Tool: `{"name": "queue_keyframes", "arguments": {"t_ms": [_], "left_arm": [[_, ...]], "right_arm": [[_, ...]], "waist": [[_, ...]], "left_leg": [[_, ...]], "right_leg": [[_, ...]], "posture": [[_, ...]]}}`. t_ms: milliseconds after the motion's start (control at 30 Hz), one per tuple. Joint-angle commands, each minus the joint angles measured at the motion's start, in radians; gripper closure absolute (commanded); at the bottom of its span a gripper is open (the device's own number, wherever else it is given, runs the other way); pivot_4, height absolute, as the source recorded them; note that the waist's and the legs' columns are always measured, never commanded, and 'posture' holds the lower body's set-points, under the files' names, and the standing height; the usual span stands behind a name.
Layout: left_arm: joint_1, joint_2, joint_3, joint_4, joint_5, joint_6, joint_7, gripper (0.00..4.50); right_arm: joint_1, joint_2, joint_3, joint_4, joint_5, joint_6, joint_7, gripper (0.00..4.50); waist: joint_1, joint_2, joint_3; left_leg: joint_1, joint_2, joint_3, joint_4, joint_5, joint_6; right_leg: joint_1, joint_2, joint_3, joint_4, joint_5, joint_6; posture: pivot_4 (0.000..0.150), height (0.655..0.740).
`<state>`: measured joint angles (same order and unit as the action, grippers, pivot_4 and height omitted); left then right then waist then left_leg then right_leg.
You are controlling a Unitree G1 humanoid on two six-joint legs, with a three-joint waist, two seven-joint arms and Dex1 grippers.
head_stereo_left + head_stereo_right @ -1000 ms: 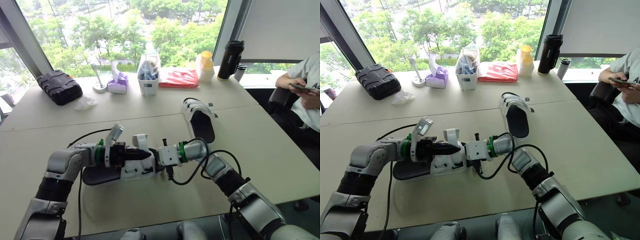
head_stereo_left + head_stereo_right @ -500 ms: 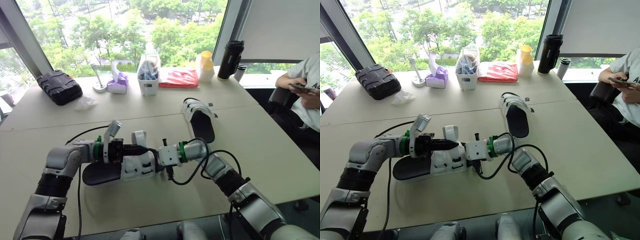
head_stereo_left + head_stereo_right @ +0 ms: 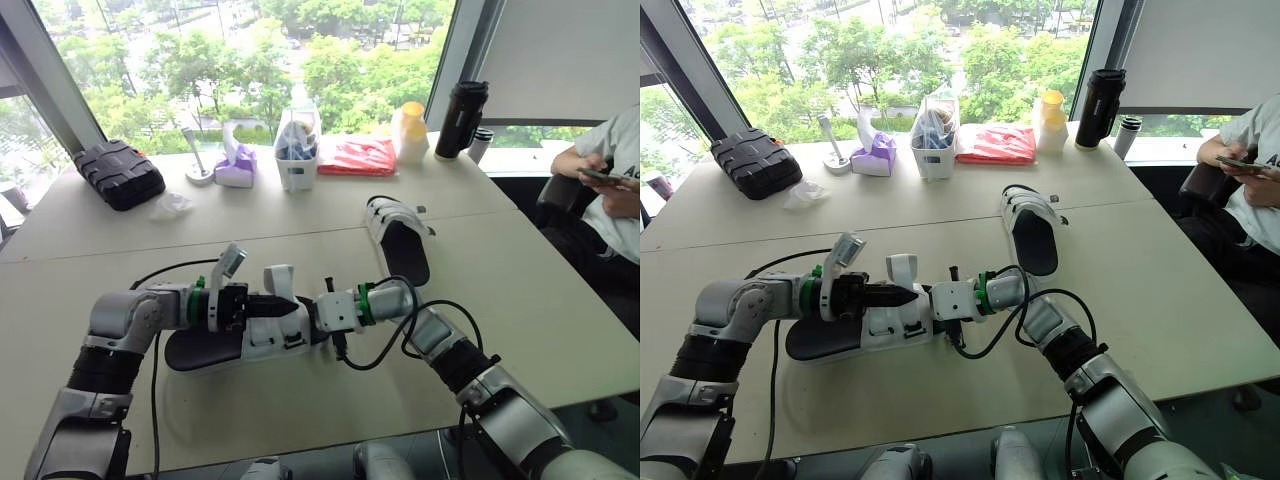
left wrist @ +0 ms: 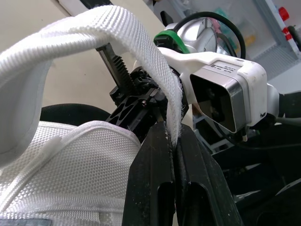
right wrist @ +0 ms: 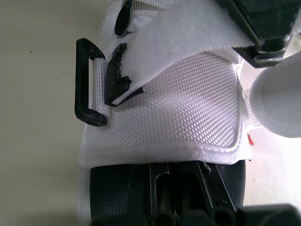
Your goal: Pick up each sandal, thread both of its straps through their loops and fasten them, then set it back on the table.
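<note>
A black case (image 3: 118, 172), tissue box (image 3: 236, 168), white caddy (image 3: 297, 150), red packet (image 3: 357, 157) and flask (image 3: 460, 120) line the table's (image 3: 560, 300) far edge. The far sandal (image 3: 400, 235) blocks right of centre, the near sandal (image 3: 245, 335) the near-edge middle. Bare tabletop runs between the row and the sandals, and along the right edge.

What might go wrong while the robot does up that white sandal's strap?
The left hand pinches only a thin bit of the white woven strap, so it might slip free. The black plastic loop on the black-soled white sandal looks narrow, so the strap's end could miss it or bunch up. Tugging may also drag the sandal across the beige table.
</note>
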<state>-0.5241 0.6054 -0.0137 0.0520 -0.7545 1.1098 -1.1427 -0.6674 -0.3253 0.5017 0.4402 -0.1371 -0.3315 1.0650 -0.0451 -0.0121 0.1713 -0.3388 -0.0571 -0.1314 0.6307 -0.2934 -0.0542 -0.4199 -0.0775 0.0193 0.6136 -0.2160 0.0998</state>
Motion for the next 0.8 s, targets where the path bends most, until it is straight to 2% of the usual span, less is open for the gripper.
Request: {"name": "queue_keyframes", "arguments": {"t_ms": [33,467,800], "left_arm": [[-0.020,-0.024,0.047,-0.033,-0.054,0.045,0.044,4.45],[-0.012,-0.023,0.062,-0.068,-0.100,0.092,0.085,4.45],[0.022,0.019,0.013,-0.065,-0.061,0.034,0.055,4.45]], "right_arm": [[0.044,-0.004,0.058,0.052,-0.067,0.041,0.014,4.50],[0.046,-0.008,0.060,0.051,-0.071,0.037,0.012,4.50],[0.045,-0.007,0.062,0.054,-0.072,0.034,0.013,4.50]], "waist": [[0.000,0.000,0.000],[0.000,0.000,0.000],[0.000,0.000,0.000]], "left_leg": [[0.000,0.000,0.000,0.000,0.000,0.000],[0.000,0.000,0.000,0.000,0.000,0.000],[0.000,0.000,0.000,0.000,0.000,0.000]], "right_leg": [[0.000,0.000,0.000,0.000,0.000,0.000],[0.000,0.000,0.000,0.000,0.000,-0.001],[0.000,0.000,0.000,0.000,0.000,-0.001]], "posture": [[0.150,0.7400],[0.150,0.7400],[0.150,0.7400]]}}
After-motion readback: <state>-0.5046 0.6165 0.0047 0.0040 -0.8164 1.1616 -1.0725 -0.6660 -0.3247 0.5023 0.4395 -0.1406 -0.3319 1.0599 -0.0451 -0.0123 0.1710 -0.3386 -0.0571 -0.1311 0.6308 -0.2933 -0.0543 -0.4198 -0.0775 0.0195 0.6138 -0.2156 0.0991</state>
